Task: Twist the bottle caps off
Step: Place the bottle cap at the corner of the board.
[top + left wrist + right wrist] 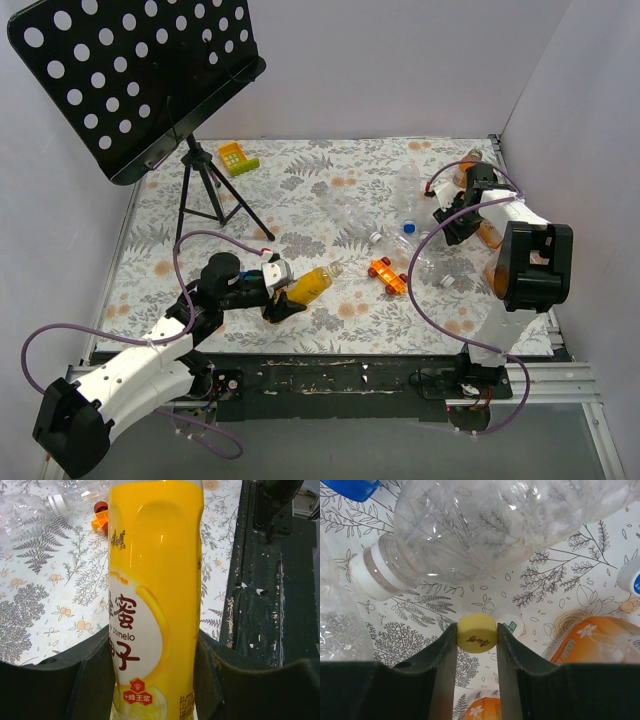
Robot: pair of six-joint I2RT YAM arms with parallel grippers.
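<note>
Right wrist view: the right gripper point(476, 630) has both fingers closed on a yellow bottle cap point(477, 636), one pad on each side. The dark print on the cap wall is unreadable. A white cap point(510, 621) lies just behind it, and a clear bottle point(495, 525) lies on its side beyond.

Left wrist view: the left gripper point(152, 645) clamps a yellow bottle point(155, 570) across its body. The label reads "pomelo" below Chinese characters.

Surface: a floral-print cloth point(320, 180) covers the table, enclosed by plain pale walls point(400, 60). A perforated black music stand point(140, 70) stands at the far left.

Pose: the left arm reaches toward the centre. The right arm is folded at the right edge, wrist pointing left.
</note>
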